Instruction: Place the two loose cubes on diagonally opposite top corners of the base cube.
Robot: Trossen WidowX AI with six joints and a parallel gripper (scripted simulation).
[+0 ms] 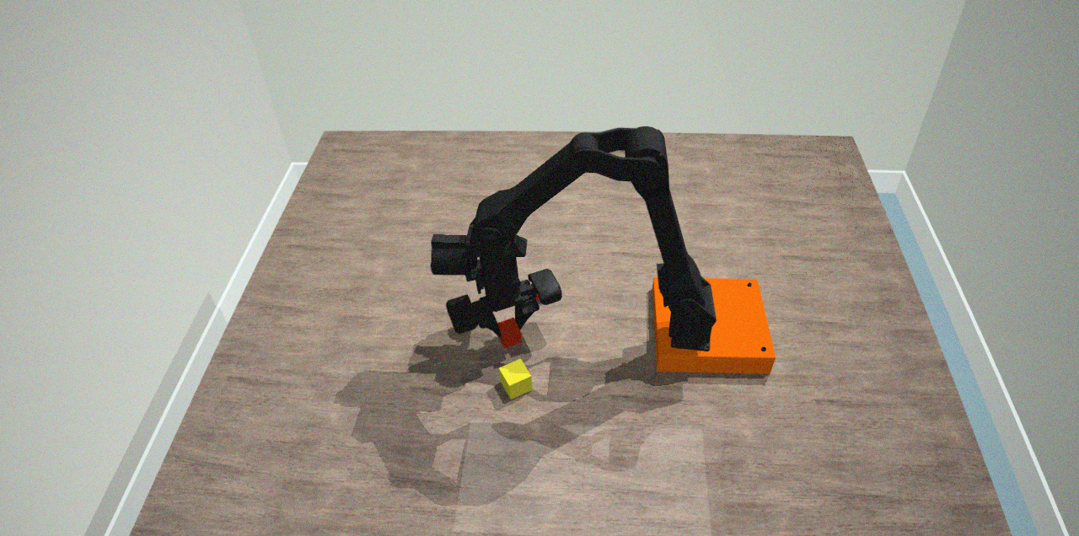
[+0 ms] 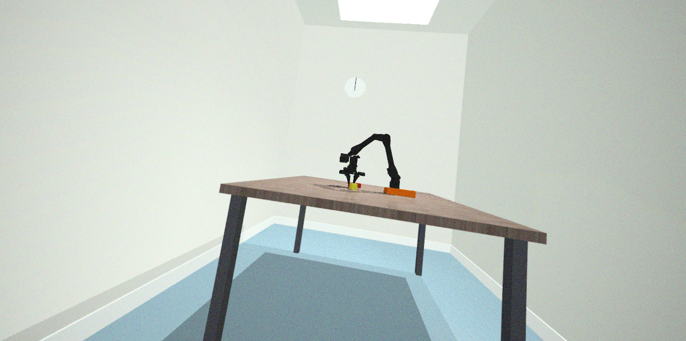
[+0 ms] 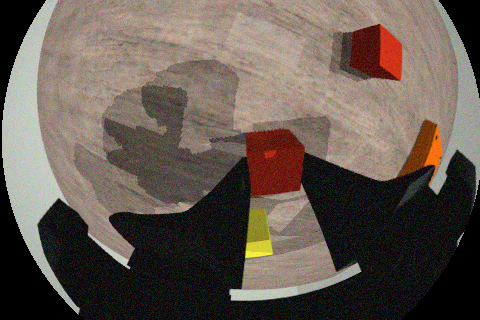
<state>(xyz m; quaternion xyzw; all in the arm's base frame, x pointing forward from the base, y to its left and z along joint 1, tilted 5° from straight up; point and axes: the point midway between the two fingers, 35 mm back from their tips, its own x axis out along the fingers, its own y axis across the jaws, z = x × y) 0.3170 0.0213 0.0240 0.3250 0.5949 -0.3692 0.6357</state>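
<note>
1. Your arm (image 1: 546,174) (image 2: 390,154) rises from the orange base block (image 1: 743,321) (image 2: 408,193) (image 3: 426,152), bends over at a high elbow, and drops its wrist so that the gripper (image 1: 510,329) (image 2: 352,184) (image 3: 272,160) points down, low over the counter (image 1: 377,193) (image 2: 268,190) (image 3: 175,20).
2. You have the gripper clenched on a red cube (image 1: 510,334) (image 2: 349,186) (image 3: 275,170), one finger against each of two opposite sides.
3. That cube has no long axis; you see it looking level, its sides roughly squared to the fingers. You cannot tell whether its underside touches the counter.
4. The yellow cube (image 1: 516,378) (image 2: 352,186) (image 3: 259,232) lies flat near the gripper, apart from the held cube and turned at an angle in your top view.
5. Your other red cube (image 1: 537,297) (image 2: 359,185) (image 3: 375,52) rests on the counter outside the fingers, mostly hidden behind the gripper from the top.
</note>
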